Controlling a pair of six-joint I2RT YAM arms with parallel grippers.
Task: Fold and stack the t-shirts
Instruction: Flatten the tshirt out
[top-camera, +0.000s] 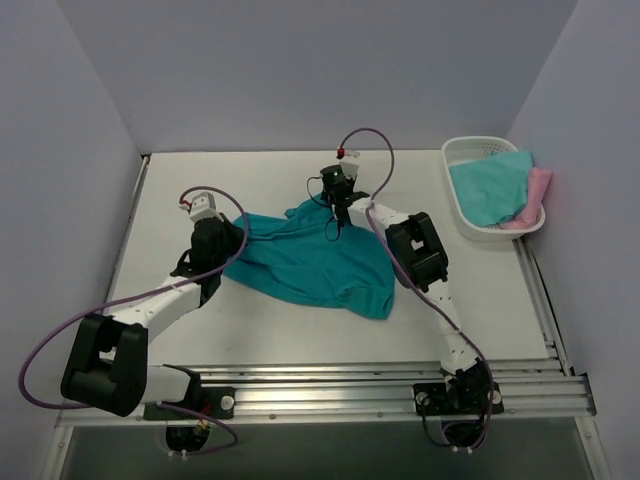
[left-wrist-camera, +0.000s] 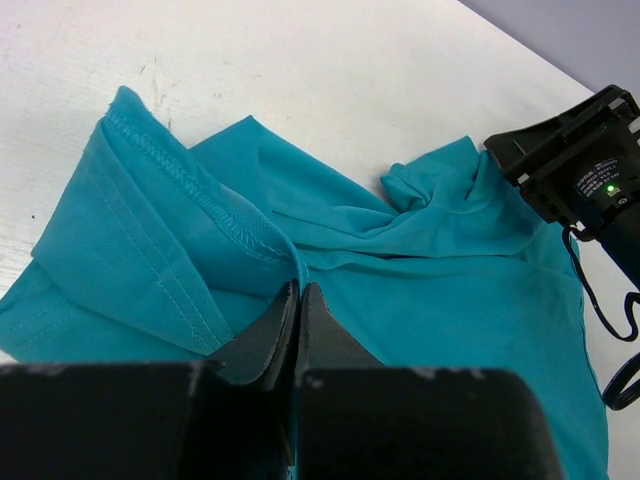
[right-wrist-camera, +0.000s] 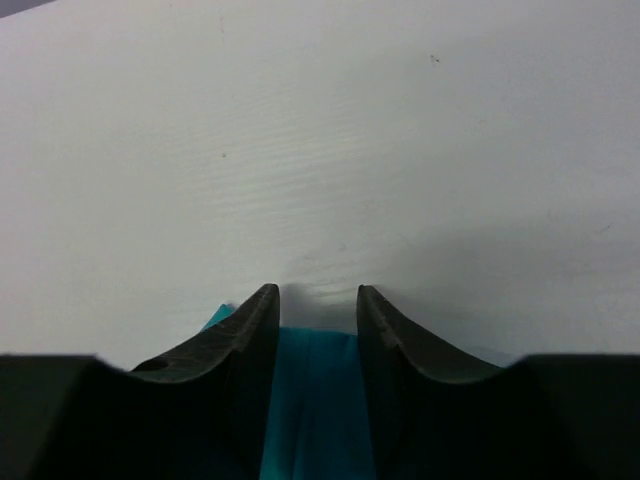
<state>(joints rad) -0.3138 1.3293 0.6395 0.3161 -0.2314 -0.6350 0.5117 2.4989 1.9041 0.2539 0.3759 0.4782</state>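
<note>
left jaws: at the end of the left arm (top-camera: 160, 300); pressed shut on the hemmed left edge of the teal tee (top-camera: 320, 265); the cloth bunches up right at their tips
teal tee: mid-bench (top-camera: 250, 180), rumpled and not yet folded; its long axis runs left to right, with the bulk sagging toward the near right; the far edge spans from one set of jaws to the other
right jaws: on the right arm (top-camera: 420, 250), at the far edge of the tee, right of centre; they stand part way apart with a strip of teal cloth in the gap; no firm pinch shows; bare bench lies beyond the tips
turning relation: the tee lies under and nearward of the right jaws, rightward of the left jaws; my reading is that the right side must close on that far edge before any spreading or fold
basket (top-camera: 470, 232): far right, well apart from both arms; the aqua tee (top-camera: 490, 185) and the pink tee (top-camera: 538, 195) lie heaped in it, the pink one on the right
</note>
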